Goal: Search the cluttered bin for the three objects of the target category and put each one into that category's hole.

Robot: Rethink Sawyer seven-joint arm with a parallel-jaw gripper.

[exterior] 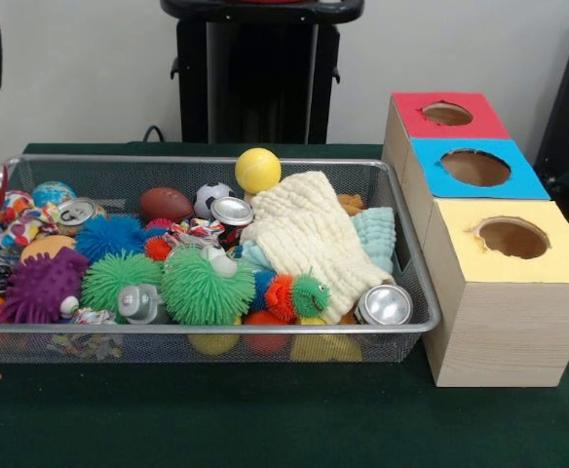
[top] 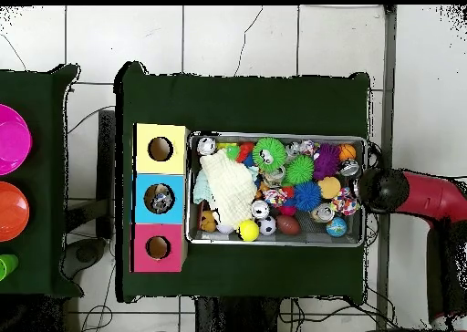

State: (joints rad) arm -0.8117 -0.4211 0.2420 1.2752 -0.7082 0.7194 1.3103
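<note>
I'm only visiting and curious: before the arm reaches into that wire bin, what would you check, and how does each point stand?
1. Arm beside the bin's end: ok.
2. Gripper open: cannot tell.
3. Red, blue and yellow holes unblocked: ok.
4. Cans reachable: ok, one silver can lies on top by the bin's corner.
5. Cream cloth hiding objects: cannot tell.
</note>
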